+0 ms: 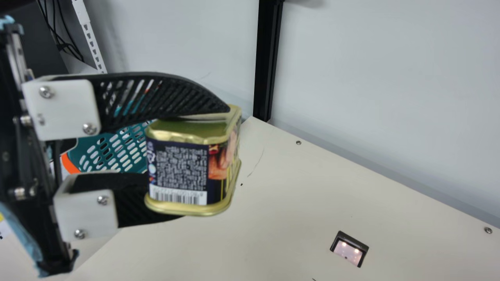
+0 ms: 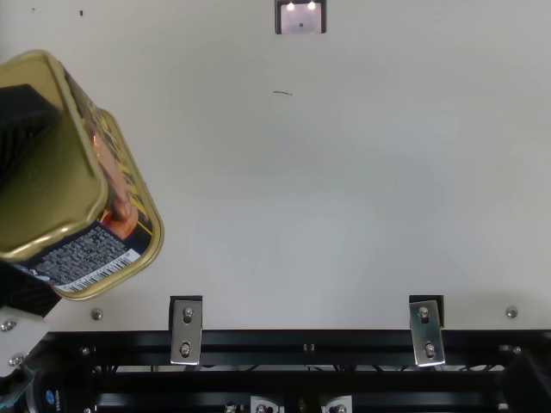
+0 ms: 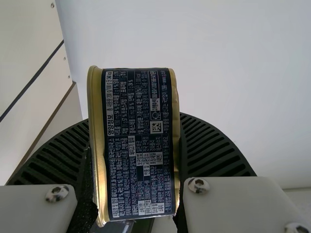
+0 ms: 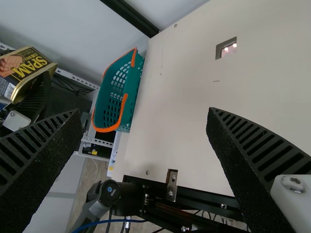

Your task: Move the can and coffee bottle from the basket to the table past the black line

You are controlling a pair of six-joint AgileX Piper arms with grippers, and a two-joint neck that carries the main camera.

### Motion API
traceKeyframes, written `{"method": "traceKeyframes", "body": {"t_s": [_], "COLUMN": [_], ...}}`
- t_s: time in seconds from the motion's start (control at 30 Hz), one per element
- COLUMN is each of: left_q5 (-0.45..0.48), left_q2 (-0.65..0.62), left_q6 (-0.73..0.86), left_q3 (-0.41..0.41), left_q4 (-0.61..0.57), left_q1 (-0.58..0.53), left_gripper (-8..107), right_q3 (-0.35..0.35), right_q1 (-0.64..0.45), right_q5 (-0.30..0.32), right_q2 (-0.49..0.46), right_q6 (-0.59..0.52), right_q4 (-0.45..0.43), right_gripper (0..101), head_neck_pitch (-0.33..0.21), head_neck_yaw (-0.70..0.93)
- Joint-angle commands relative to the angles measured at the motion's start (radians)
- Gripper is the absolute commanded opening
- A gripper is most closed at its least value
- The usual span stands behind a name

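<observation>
Holding the can (image 1: 177,171) in air with left claw (image 1: 205,163); having right claw (image 4: 145,110) wide; basket (image 4: 130,102) by table's (image 4: 184,107) left edge.

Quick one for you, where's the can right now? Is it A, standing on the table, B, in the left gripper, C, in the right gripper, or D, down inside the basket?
B: the can is clamped between the two black fingers of the left gripper, while the right gripper is open.
</observation>
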Motion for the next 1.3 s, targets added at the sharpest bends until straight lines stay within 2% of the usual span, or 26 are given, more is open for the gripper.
{"method": "traceKeyframes", "body": {"t_s": [0.0, 0.27, 1.27], "left_q5": [0.005, -0.004, -0.004], "left_q2": [0.005, 0.019, 0.02], "left_q6": [0.017, 0.013, 0.014], "left_q3": [0.006, -0.006, -0.005], "left_q4": [-0.008, -0.045, -0.047], "left_q1": [0.009, 0.025, 0.029], "left_gripper": [10, 10, 10], "right_q3": [0.0, 0.0, 0.0], "right_q1": [0.0, 0.0, 0.0], "right_q5": [0.0, 0.0, 0.0], "right_q2": [0.0, 0.0, 0.0], "right_q6": [0.0, 0.0, 0.0], "right_q4": [0.0, 0.0, 0.0], "right_gripper": [101, 101, 101], "head_neck_pitch": [-0.025, -0.025, -0.025], "head_neck_yaw": [0.015, 0.015, 0.015]}}
